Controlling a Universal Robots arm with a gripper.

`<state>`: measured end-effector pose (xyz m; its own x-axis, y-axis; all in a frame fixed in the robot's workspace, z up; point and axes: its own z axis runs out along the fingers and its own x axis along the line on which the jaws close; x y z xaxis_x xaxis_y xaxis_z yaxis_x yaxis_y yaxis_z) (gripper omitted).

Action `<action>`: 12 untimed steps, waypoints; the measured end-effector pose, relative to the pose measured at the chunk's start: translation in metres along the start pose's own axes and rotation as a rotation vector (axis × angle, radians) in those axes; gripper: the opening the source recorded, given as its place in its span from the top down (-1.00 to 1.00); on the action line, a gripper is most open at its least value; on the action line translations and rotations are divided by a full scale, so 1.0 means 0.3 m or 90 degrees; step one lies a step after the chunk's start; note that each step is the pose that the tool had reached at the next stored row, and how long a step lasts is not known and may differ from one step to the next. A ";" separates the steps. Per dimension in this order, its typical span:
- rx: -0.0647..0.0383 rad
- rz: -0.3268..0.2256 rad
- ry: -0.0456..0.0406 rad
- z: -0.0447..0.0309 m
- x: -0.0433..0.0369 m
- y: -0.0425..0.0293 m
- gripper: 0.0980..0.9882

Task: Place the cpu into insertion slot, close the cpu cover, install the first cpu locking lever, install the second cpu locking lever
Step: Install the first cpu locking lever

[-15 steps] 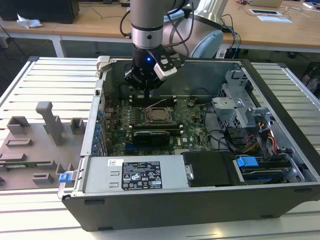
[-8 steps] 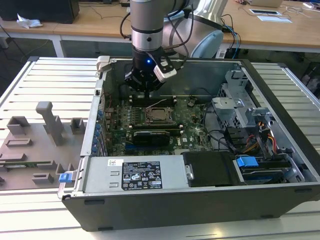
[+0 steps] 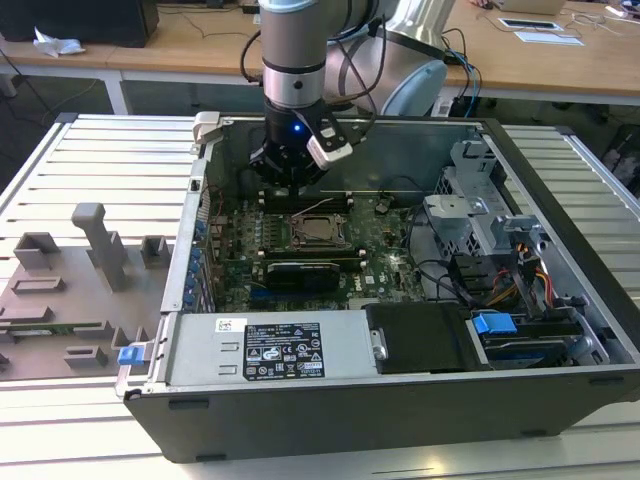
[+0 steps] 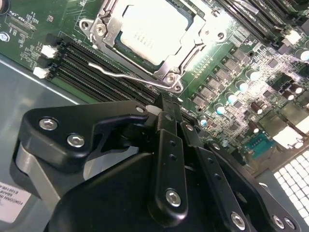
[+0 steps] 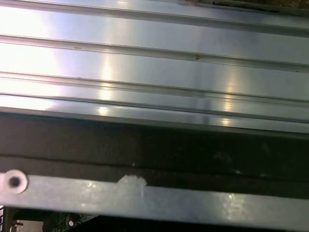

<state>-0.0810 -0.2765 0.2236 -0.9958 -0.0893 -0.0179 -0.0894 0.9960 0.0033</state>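
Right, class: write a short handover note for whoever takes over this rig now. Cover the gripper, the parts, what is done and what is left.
Gripper: low inside the computer case, at the corner of the insertion slot.
Parts: the cpu sits in the slot, and the cpu cover lies flat around it.
Done: cpu placed, cover closed.
Left: one locking lever stands raised, its free end out over the memory slots. It is not hooked. Check both levers.
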 end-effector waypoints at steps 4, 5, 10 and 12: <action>0.000 0.000 0.0004 0.016 -0.012 -0.001 0.98; 0.000 0.000 0.0006 0.019 -0.016 -0.001 0.98; 0.000 0.000 0.0018 0.034 -0.047 -0.003 0.98; 0.000 0.000 0.0022 0.039 -0.058 -0.003 0.98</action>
<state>-0.0634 -0.2759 0.2122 -0.9959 -0.0890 -0.0145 -0.0890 0.9960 0.0035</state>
